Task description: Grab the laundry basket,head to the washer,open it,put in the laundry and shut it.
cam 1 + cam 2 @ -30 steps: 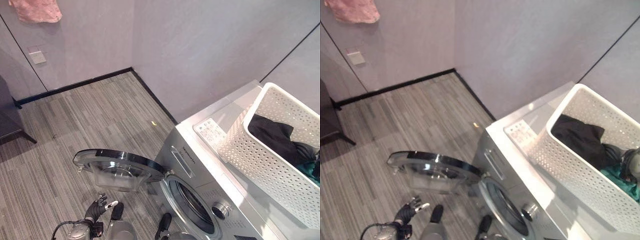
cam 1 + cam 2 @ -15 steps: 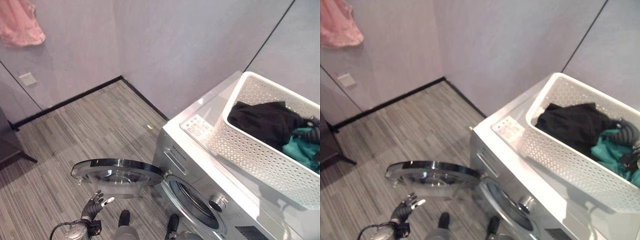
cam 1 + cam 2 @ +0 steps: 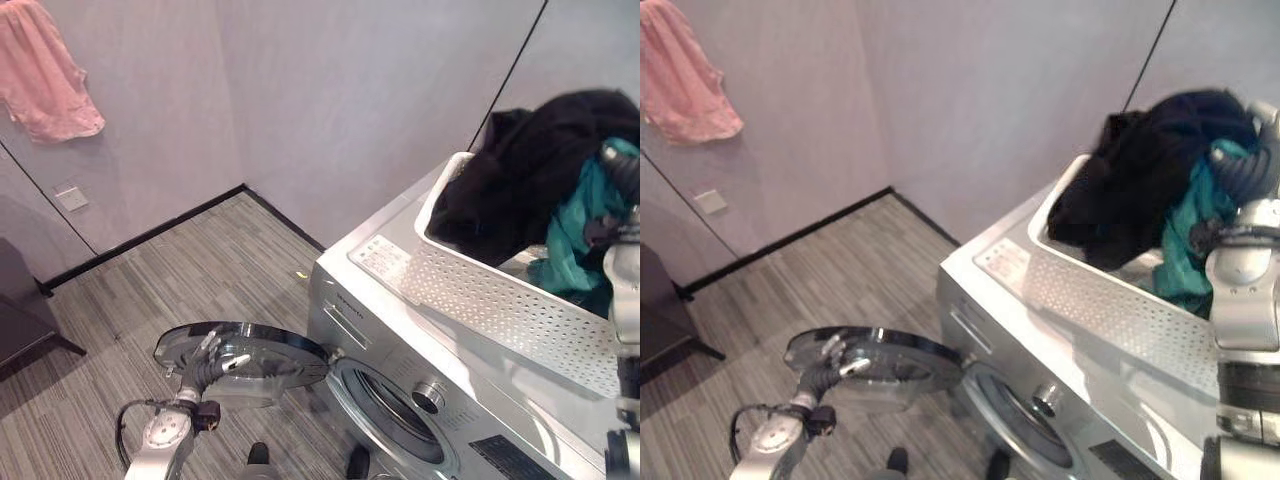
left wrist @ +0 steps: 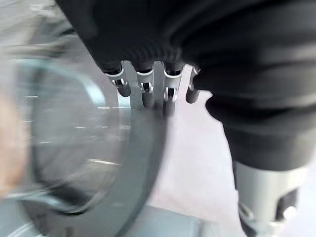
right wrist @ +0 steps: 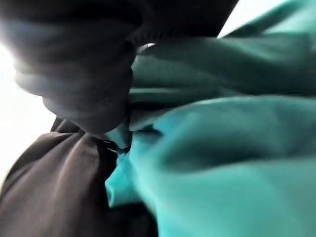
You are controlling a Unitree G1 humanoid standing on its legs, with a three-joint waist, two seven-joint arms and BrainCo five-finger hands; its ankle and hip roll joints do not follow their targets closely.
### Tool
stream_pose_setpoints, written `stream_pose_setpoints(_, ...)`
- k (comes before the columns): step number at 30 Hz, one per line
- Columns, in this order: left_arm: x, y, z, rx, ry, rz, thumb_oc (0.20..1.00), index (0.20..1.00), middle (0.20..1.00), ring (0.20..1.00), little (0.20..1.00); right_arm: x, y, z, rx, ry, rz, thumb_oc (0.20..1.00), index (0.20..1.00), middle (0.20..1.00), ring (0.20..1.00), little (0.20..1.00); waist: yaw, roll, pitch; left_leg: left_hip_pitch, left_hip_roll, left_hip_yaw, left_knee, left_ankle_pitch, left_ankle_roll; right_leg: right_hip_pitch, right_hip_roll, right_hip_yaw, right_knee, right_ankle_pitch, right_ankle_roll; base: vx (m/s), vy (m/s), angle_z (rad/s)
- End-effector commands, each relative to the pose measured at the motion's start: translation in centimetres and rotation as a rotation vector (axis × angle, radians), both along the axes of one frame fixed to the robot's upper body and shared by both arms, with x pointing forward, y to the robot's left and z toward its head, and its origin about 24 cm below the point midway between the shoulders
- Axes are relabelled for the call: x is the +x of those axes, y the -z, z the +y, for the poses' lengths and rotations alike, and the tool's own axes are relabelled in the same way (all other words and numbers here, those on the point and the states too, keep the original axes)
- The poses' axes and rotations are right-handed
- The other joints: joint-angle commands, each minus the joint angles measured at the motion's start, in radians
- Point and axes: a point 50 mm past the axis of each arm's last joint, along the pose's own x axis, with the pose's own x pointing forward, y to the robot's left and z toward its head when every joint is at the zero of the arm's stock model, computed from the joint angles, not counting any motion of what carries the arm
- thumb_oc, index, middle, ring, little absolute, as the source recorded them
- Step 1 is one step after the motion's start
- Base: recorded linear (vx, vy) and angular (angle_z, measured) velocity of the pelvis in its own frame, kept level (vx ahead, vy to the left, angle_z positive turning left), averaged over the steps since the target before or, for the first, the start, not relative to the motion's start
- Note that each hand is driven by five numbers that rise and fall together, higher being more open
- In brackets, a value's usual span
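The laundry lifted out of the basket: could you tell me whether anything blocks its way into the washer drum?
Nothing visible does. The washer door stands swung open, the drum opening is clear, and the left robot hand is at the door's rim.

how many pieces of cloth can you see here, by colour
black: 1, the garment lifted above the white basket
teal: 1, the garment bunched at the right hand
pink: 1, the cloth hanging on the wall
total: 3
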Motion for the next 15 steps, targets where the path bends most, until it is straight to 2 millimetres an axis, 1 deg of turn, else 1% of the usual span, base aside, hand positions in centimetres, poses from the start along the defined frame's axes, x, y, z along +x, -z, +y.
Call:
stream_pose_setpoints(1,1.9,-3.1,-0.2,0.086,0.059,-0.166,1.000,1.000,1.000,1.000,1.000,-1.4,-5.4,0.0,-0.093,0.095,-0.232,0.200,0.200,0.200,0.200,0.200,0.020,-0.037,-0.058,-0.030,0.035,-0.007,0.005,-0.106,0.035,0.050,-0.112,0.000,0.028,-0.143,0.077,0.00,0.000,0.00)
stream_pose_setpoints(2,2.2,-3.8,-0.7,0.071,0.075,-0.202,1.000,1.000,1.000,1.000,1.000,-1.1,-6.3,0.4,-0.107,0.100,-0.249,0.200,0.200,0.200,0.200,0.200,0.025,-0.040,-0.063,-0.027,0.035,-0.008,0.005,-0.106,0.034,0.055,-0.112,0.000,0.027,-0.142,0.077,0.00,0.000,0.00)
stream_pose_setpoints(3,2.4,-4.2,-1.0,0.062,0.080,-0.220,1.000,1.000,1.000,1.000,1.000,-0.9,-6.7,0.5,-0.109,0.098,-0.251,0.200,0.200,0.200,0.200,0.200,0.026,-0.041,-0.065,-0.025,0.036,-0.007,0.005,-0.106,0.034,0.057,-0.112,-0.001,0.027,-0.143,0.076,0.00,0.000,0.00)
stream_pose_setpoints(6,2.6,-4.4,-1.5,0.040,0.086,-0.238,1.000,1.000,1.000,1.000,1.000,0.1,-6.9,0.6,-0.084,0.070,-0.226,0.200,0.200,0.200,0.200,0.200,0.029,-0.042,-0.065,-0.021,0.036,-0.006,0.005,-0.104,0.032,0.062,-0.111,-0.001,0.028,-0.142,0.075,0.00,0.000,0.00)
stream_pose_setpoints(9,2.6,-4.3,-1.7,0.028,0.092,-0.233,1.000,1.000,1.000,1.000,1.000,0.7,-6.5,0.7,-0.068,0.046,-0.197,0.200,0.200,0.200,0.200,0.200,0.027,-0.039,-0.062,-0.020,0.036,-0.008,0.005,-0.103,0.032,0.062,-0.111,-0.002,0.029,-0.142,0.073,0.00,0.000,0.00)
stream_pose_setpoints(10,2.4,-4.1,-1.8,0.029,0.094,-0.225,1.000,1.000,1.000,1.000,1.000,1.2,-5.7,0.5,-0.050,0.040,-0.163,0.200,0.200,0.200,0.200,0.200,0.028,-0.038,-0.061,-0.018,0.037,-0.007,0.004,-0.103,0.031,0.064,-0.111,-0.004,0.028,-0.141,0.072,0.00,0.000,0.00)
stream_pose_setpoints(11,2.4,-4.1,-1.8,0.029,0.094,-0.225,1.000,1.000,1.000,1.000,1.000,1.2,-5.7,0.5,-0.050,0.039,-0.162,0.200,0.200,0.200,0.200,0.200,0.027,-0.038,-0.062,-0.018,0.037,-0.007,0.004,-0.103,0.031,0.064,-0.111,-0.004,0.027,-0.141,0.072,0.00,0.000,0.00)
stream_pose_setpoints(12,2.2,-3.8,-1.8,0.023,0.091,-0.213,1.000,1.000,1.000,1.000,1.000,1.5,-5.1,0.2,-0.024,0.032,-0.141,0.200,0.200,0.200,0.200,0.200,0.026,-0.037,-0.061,-0.018,0.037,-0.008,0.004,-0.103,0.029,0.066,-0.110,-0.007,0.024,-0.140,0.072,0.00,0.000,0.00)
stream_pose_setpoints(15,1.9,-3.4,-1.6,0.009,0.080,-0.196,1.000,1.000,1.000,1.000,1.000,1.7,-4.6,-0.5,-0.003,0.037,-0.110,0.200,0.200,0.200,0.200,0.200,0.028,-0.035,-0.057,-0.019,0.037,-0.012,0.004,-0.102,0.029,0.067,-0.109,-0.008,0.022,-0.140,0.071,0.00,0.000,0.00)
